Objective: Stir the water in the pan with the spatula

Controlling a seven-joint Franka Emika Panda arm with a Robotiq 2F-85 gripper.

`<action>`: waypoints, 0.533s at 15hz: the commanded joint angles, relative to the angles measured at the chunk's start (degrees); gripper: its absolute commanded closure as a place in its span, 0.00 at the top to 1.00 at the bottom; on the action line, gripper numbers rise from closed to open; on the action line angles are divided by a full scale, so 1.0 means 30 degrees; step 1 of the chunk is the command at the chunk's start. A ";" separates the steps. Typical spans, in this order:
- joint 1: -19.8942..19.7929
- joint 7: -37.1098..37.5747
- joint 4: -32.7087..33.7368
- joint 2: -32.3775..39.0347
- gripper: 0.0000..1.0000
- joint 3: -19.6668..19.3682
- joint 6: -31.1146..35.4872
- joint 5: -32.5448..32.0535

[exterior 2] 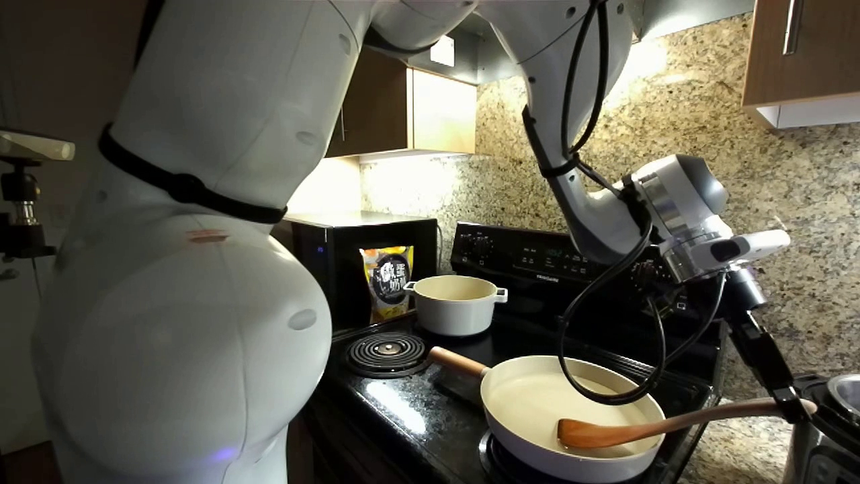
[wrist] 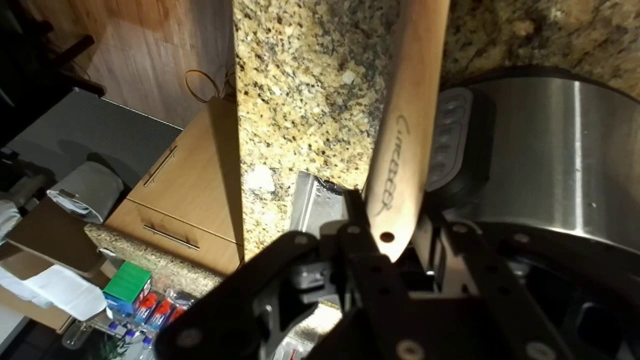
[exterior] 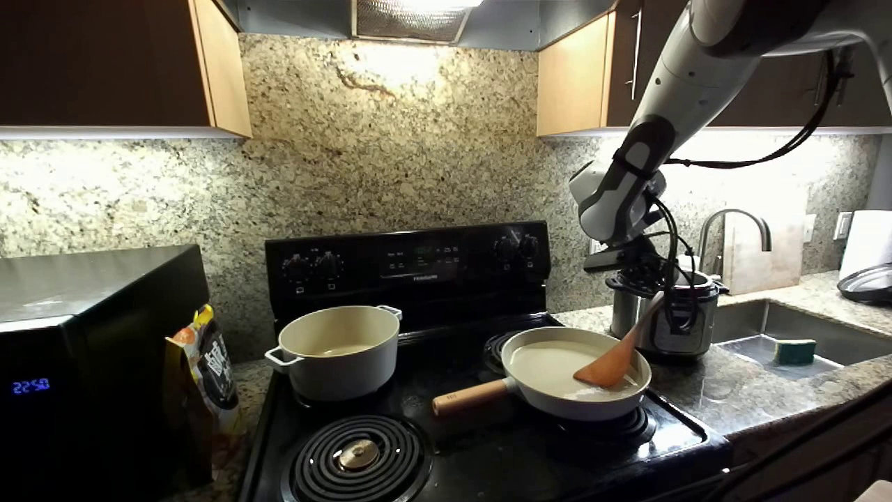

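Now the tool (wrist: 394,215) grips the spatula (exterior 2: 662,427), its blade (exterior: 605,368) in the pan (exterior: 585,411), seemingly touching the water (exterior: 547,361).

I find the spatula (exterior 2: 633,432) gripped between the fingers (exterior 2: 787,401) near its handle end, which a dark hole and black lettering mark. It is light orange-brown wood, sloping down from the fingers over the rim of the pan (exterior: 578,410), its flat blade dipping into the water (exterior: 547,362); whether the blade touches bottom I cannot tell. I record the pan as shallow and cream-white, sitting level, below the fingers and to one side, its light-brown wooden handle pointing away from them. The water is shallow and nearly colourless.
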 commanded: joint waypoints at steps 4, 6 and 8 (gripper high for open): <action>-0.0302 -0.0123 0.1486 0.0271 0.08 0.0033 -0.0445 0.0393; -0.0287 -0.0220 0.2047 0.0394 0.08 0.0074 -0.0640 0.0424; -0.0223 -0.0327 0.2542 0.0473 0.08 0.0142 -0.0802 0.0421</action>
